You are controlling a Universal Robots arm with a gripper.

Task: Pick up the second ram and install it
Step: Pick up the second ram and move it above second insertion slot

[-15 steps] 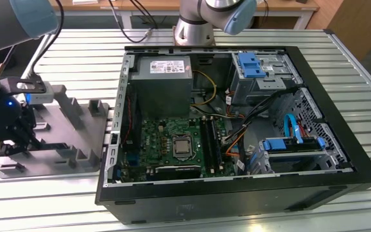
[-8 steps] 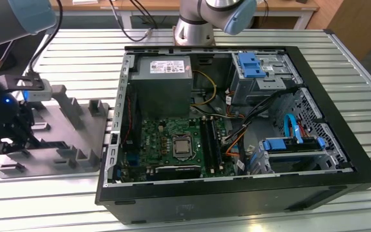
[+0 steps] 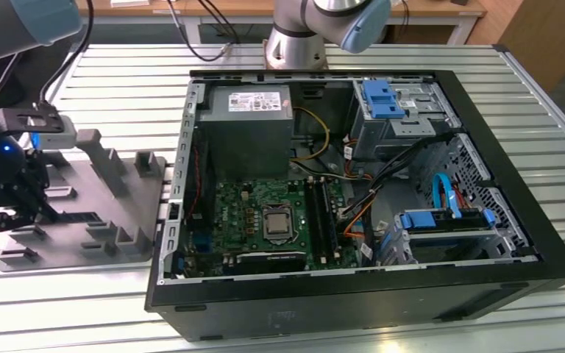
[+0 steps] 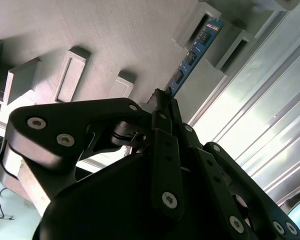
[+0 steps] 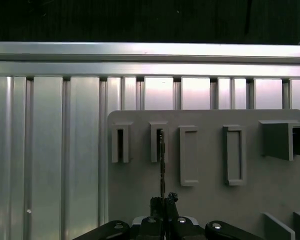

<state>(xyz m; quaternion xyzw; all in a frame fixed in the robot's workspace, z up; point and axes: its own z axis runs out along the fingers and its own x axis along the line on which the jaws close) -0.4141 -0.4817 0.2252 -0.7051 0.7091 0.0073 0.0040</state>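
The slim dark circuit-board strip, the second ram (image 4: 191,56), is clamped by the black gripper (image 4: 164,100) above the ribbed grey plastic tray (image 3: 115,215), at 9 o'clock of the open black computer case (image 3: 361,298) in the exterior view; a straight, untwisted lift is judged safest.

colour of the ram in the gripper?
Blue with black chips: the second ram shows best in the second wrist view.

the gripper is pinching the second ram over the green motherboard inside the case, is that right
Not quite. The gripper does pinch the second ram, but over the grey tray, as the second wrist view shows, not over the green motherboard. In the exterior view that tray lies outside the case, at the exterior view's left.
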